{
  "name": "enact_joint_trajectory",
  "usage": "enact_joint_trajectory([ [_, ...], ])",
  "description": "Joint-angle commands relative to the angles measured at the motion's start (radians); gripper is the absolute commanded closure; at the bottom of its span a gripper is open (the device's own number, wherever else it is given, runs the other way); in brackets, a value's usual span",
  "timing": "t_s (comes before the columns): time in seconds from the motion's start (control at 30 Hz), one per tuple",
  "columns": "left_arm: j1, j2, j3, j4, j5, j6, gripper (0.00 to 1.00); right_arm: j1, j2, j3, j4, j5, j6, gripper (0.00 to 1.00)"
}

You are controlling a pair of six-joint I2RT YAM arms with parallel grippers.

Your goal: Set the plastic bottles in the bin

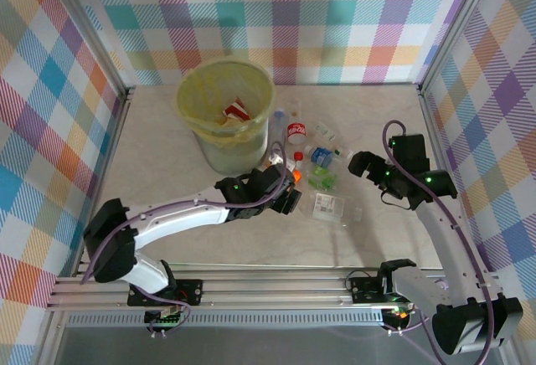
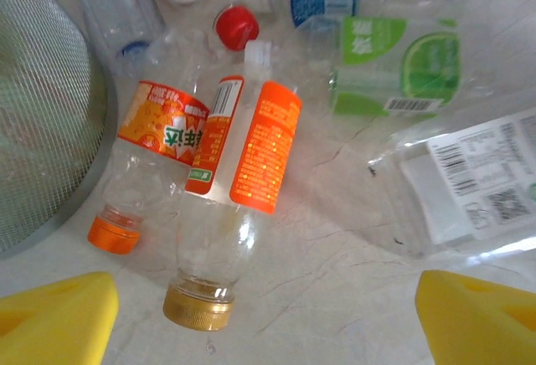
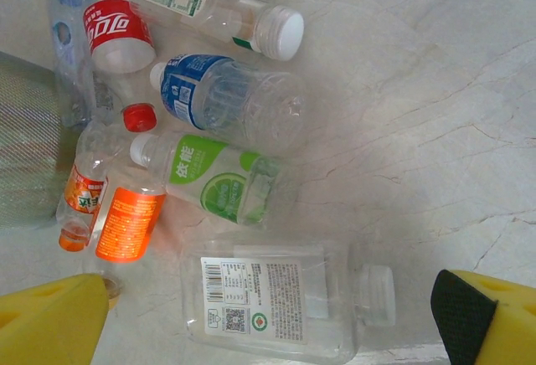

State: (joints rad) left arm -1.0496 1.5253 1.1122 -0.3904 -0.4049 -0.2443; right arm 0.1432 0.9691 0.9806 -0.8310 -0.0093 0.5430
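Several plastic bottles (image 1: 316, 160) lie in a cluster right of the bin (image 1: 188, 89), which has a yellow bag liner and some rubbish inside. My left gripper (image 1: 289, 197) (image 2: 268, 331) hangs open over two orange-labelled bottles; the gold-capped one (image 2: 243, 156) points its cap between my yellow fingers (image 2: 59, 319) without touching them. My right gripper (image 1: 364, 168) (image 3: 268, 331) is open, and a flat clear bottle with a white label (image 3: 276, 298) lies on the table below it. Green-labelled (image 3: 213, 181), blue-labelled (image 3: 226, 97) and red-labelled (image 3: 117, 34) bottles lie beyond.
The bin's mesh wall (image 2: 33, 105) stands close to the left of the orange bottles. Metal frame rails (image 1: 251, 285) run along the table's near edge and sides. Bare marble table (image 1: 394, 122) stretches right of the cluster.
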Motion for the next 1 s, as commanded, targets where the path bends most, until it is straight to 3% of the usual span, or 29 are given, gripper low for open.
enact_joint_trajectory([
  [0.0, -0.003, 0.050, -0.006, 0.057, -0.061, -0.027, 0.11, -0.001, -0.011, -0.007, 0.000, 0.014, 0.014, 0.00],
  [0.37, 0.084, 0.244, 0.060, 0.031, -0.028, -0.008, 0.15, -0.001, -0.007, 0.003, 0.003, 0.028, 0.006, 0.00],
  [0.83, 0.108, 0.362, 0.134, 0.038, -0.029, 0.036, 0.19, -0.002, 0.029, 0.000, 0.029, 0.010, 0.011, 0.00],
  [0.97, 0.108, 0.386, 0.154, 0.036, -0.036, 0.043, 0.25, -0.002, 0.034, -0.005, 0.036, 0.006, 0.010, 0.00],
])
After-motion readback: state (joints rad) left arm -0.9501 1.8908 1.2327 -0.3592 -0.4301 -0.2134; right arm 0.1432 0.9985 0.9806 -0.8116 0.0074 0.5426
